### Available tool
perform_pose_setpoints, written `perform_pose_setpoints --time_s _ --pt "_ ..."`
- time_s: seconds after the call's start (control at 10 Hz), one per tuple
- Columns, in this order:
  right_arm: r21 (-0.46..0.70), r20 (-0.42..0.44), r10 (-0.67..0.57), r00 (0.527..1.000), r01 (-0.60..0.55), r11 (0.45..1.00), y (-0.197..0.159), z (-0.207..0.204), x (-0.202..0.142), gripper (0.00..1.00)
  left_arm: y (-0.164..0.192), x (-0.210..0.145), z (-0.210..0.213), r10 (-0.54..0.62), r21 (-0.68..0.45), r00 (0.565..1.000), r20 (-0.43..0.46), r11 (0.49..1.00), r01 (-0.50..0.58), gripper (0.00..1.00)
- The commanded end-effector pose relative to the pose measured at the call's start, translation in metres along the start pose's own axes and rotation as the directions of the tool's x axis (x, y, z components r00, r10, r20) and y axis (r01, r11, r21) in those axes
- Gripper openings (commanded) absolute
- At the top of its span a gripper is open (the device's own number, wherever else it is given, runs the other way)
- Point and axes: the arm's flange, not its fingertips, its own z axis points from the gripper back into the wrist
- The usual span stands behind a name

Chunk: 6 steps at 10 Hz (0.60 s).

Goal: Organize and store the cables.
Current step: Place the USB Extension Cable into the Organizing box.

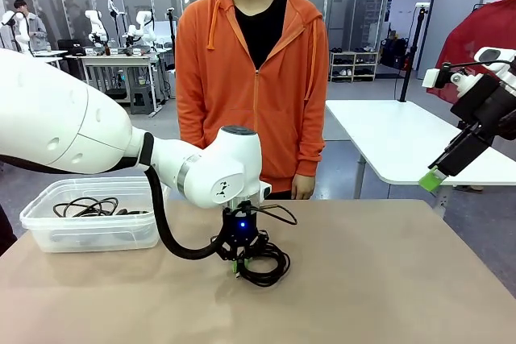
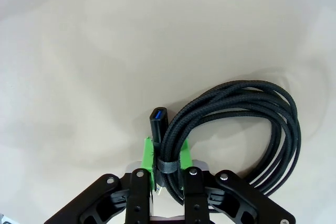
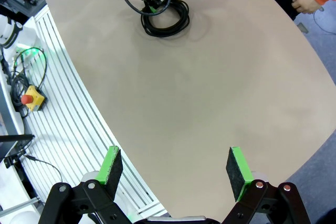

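Note:
A coiled black braided cable [image 2: 247, 129] with a blue-tipped USB plug [image 2: 157, 120] lies on the tan table [image 1: 387, 279]. My left gripper [image 2: 166, 164] is down on it, its green pads shut on the banded part of the coil. From the front, the same coil [image 1: 262, 267] sits under the left gripper [image 1: 239, 262] near the table's middle. More cables [image 1: 87, 208] lie in the clear plastic bin [image 1: 89, 233] at the left. My right gripper [image 3: 176, 169] hangs open high above the table's right side, holding nothing; it also shows from the front [image 1: 434, 179].
A person in an orange hoodie [image 1: 251, 78] stands at the far edge, hands down. The left arm's thick black hose [image 1: 173, 235] loops beside the coil. A white table [image 1: 403, 138] stands behind at the right.

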Motion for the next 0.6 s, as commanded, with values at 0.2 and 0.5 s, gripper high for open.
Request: perform_pose_setpoints --time_s 0.2,0.5 --pt "-0.006 0.004 -0.023 1.0 0.023 1.0 0.0 0.001 0.003 1.0 0.007 -0.006 0.011 -0.085 0.004 0.996 0.031 0.996 0.085 0.06" --pt "-0.006 0.004 -0.023 1.0 0.023 1.0 0.0 0.001 0.003 1.0 0.013 -0.029 0.054 -0.103 0.031 0.991 0.089 0.994 0.1 0.06"
